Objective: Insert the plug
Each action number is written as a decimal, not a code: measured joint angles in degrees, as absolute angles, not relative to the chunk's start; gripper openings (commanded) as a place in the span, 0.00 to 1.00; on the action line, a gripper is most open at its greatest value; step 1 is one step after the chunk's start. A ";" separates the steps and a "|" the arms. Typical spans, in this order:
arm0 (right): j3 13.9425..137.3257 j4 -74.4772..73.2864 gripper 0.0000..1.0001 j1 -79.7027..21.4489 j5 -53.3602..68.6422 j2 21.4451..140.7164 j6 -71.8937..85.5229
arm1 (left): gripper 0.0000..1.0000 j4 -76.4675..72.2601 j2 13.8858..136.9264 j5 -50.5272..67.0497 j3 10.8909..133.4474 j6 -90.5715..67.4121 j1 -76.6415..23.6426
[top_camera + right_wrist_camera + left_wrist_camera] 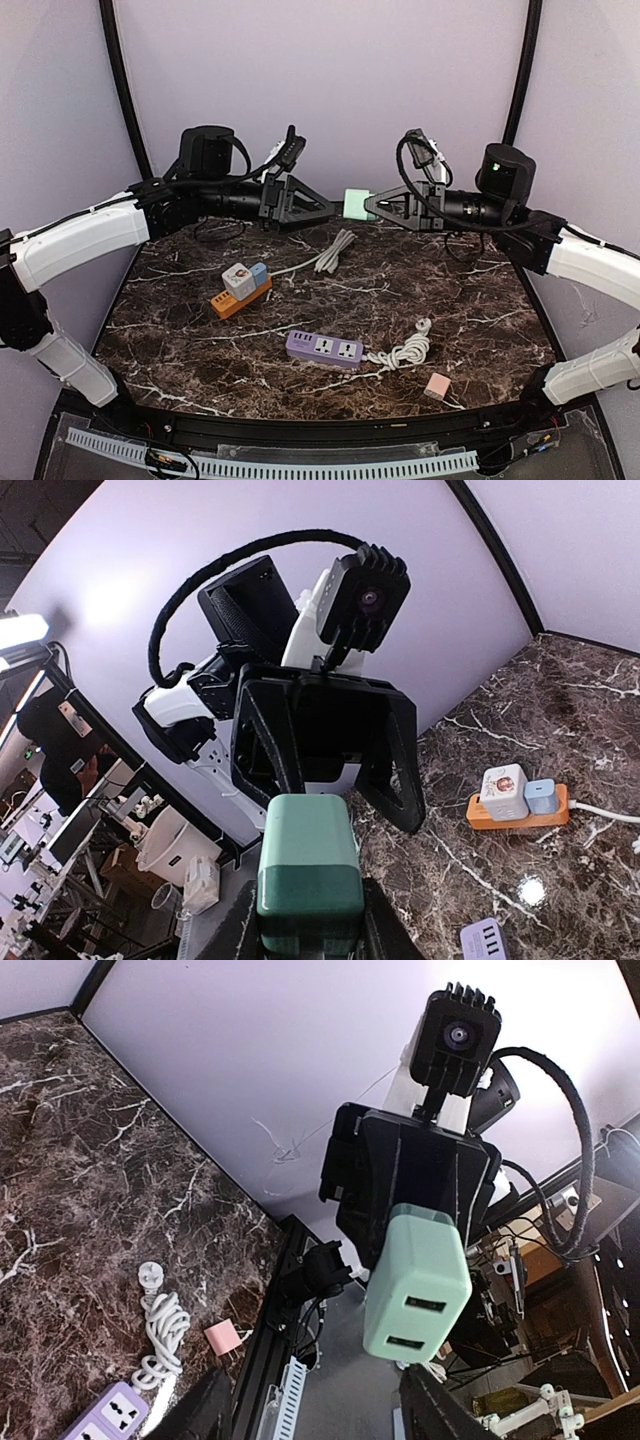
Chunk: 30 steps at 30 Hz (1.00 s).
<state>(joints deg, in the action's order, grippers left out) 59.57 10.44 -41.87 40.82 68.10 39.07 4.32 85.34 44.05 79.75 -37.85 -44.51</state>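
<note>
Holding: our right fingers (383,928) are clamped on the green plug (356,203), in the air above the table's (480,300) far edge.
Opposite: our left fingers (205,1410) stand apart at its free end; we cannot tell if they touch it.
Axis: level, left to right, with the socket face toward our left arm.
Left wrist only: two USB slots.
Count: one green plug, one purple strip (323,348), one orange strip (240,297), one pink cube (437,386).

Glossy dark marble-look table (450,290), matt mint plastic plug (355,203), smooth lilac plastic power strip (324,347)
</note>
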 measured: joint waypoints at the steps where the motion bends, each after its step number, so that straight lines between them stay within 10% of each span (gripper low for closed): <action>1: 59.57 10.59 0.00 -41.87 41.01 68.16 39.33 | 0.57 3.84 85.56 44.69 79.77 -38.30 -44.51; 30: 59.68 14.83 0.00 -41.87 46.72 72.20 42.63 | 0.45 -6.79 86.48 50.48 79.70 -42.72 -44.77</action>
